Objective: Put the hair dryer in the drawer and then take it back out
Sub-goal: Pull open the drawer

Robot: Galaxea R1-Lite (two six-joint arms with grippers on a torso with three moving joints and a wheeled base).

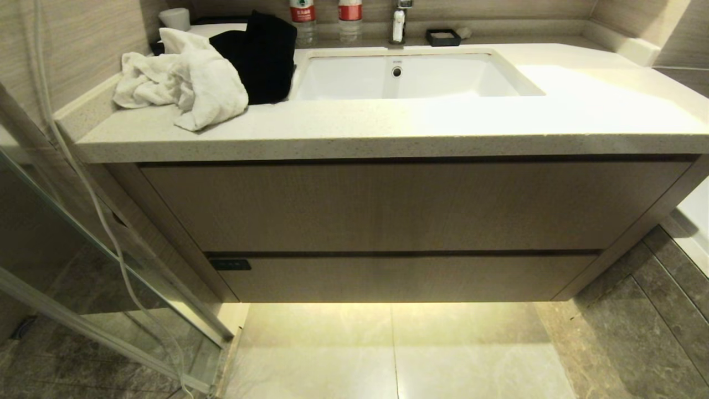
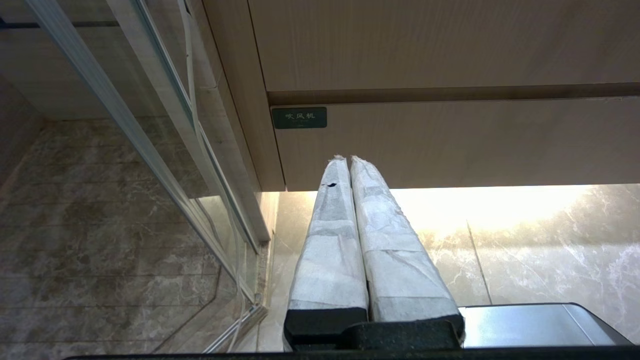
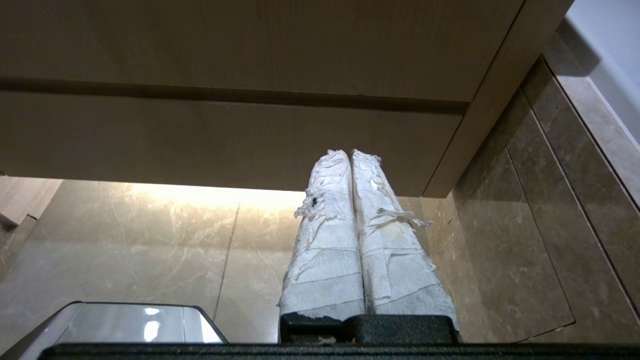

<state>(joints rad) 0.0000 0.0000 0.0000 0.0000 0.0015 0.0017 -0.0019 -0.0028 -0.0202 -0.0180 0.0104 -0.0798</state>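
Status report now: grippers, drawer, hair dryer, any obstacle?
Left gripper shut, right gripper shut, both empty, low before the drawer. Drawer closed. Hair dryer not seen. Nothing blocks the drawer front.

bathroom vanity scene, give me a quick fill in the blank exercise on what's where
1. The wide light-wood drawer with the small black label is fully ____.
2. The crumpled white towel lies on the speckled stone countertop, to the ____ of the white sink basin.
3. The left hand, wrapped in white tape, has its fingers pressed ____.
4. The two plastic bottles behind the basin have ____ labels.

Missing words: closed; left; together; red
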